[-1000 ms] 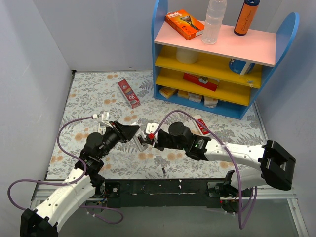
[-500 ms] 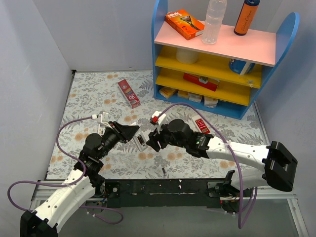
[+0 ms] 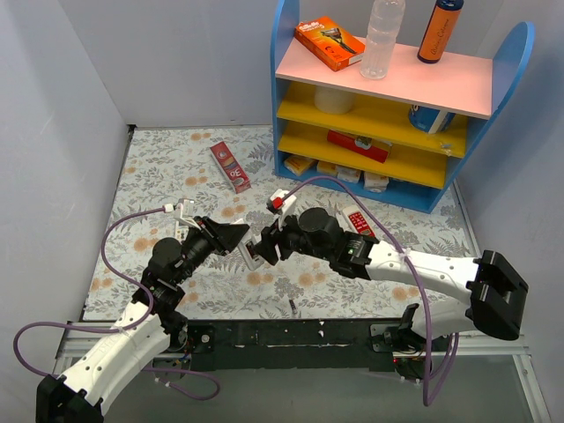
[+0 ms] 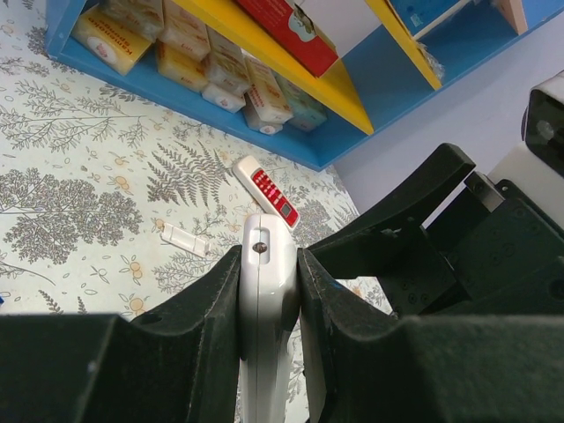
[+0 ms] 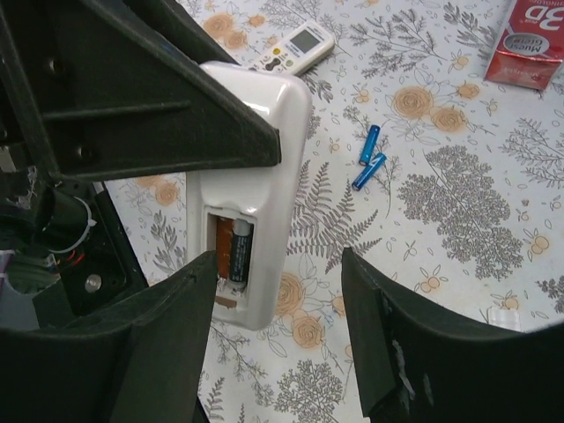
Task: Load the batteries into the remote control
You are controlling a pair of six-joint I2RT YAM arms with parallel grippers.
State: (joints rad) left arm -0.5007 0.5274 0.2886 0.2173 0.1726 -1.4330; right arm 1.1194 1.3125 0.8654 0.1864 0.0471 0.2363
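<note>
My left gripper (image 3: 236,236) is shut on the remote control (image 3: 253,252), a white remote held above the mat. It is clamped edge-on between the fingers in the left wrist view (image 4: 264,308). In the right wrist view its back (image 5: 256,132) faces me and its face is hidden. The battery compartment is open, with a dark battery (image 5: 242,251) and an orange-brown one (image 5: 224,248) inside. My right gripper (image 5: 278,256) is open and empty, its fingers straddling the remote's lower end. Another dark battery (image 3: 291,306) lies on the mat near the front edge.
A second white remote with a pale screen (image 5: 295,48) and two small blue pieces (image 5: 370,144) lie on the mat. A red-faced remote (image 4: 269,189) and a small white cover piece (image 4: 185,238) lie near the blue shelf (image 3: 284,88). A red box (image 3: 230,166) lies further back.
My right gripper pulled back a little from the remote, then moved in close to it again. My left gripper has kept holding the remote in the same place.
</note>
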